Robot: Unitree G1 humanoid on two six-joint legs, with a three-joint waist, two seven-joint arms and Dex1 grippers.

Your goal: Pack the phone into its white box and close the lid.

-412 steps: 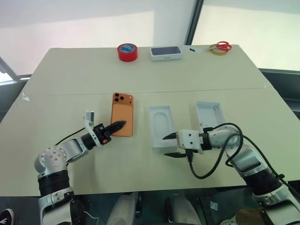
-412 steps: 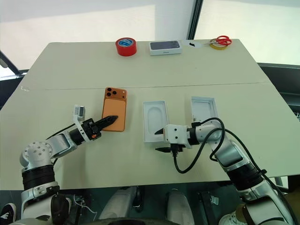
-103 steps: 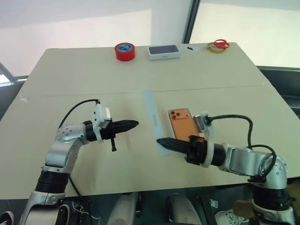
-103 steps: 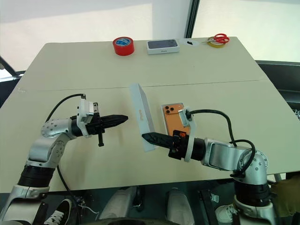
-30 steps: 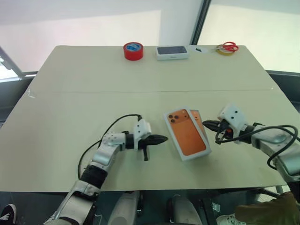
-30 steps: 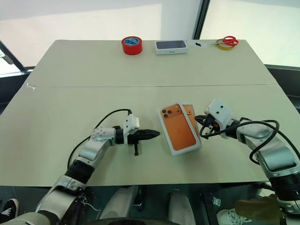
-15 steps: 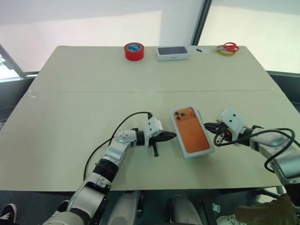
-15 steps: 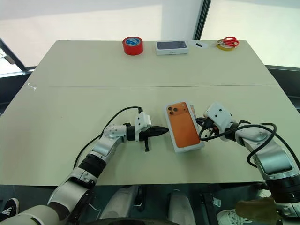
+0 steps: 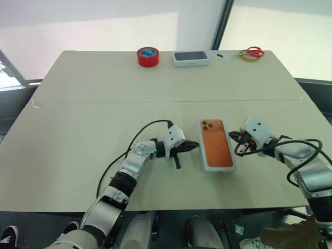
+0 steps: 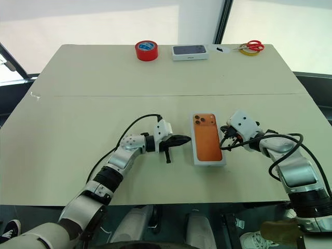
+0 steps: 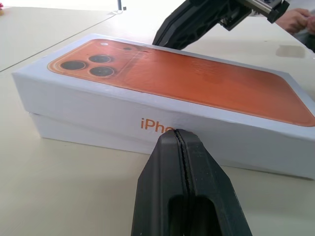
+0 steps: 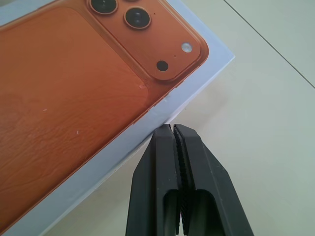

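Observation:
The lid (image 9: pixel 217 149), white with an orange phone printed on top, lies flat over the white box near the table's front. A strip of the base's wall (image 11: pixel 88 135) shows under the lid's rim. The phone is hidden. My left gripper (image 9: pixel 194 144) is shut and points level at the lid's long left side, its tip (image 11: pixel 181 142) at the lettered wall. My right gripper (image 9: pixel 231 136) is shut too, its tip (image 12: pixel 173 132) at the opposite long side near the printed lenses. Neither holds anything.
A red tape roll (image 9: pixel 148 56), a sealed box with a dark phone picture (image 9: pixel 190 57) and red-handled scissors (image 9: pixel 253 52) lie along the table's far edge. A seam (image 9: pixel 104 101) crosses the table. The front edge runs close below the box.
The lid lay skewed with an orange edge showing beside it; it now sits straight over the box. My left gripper has moved right, up to the lid's side.

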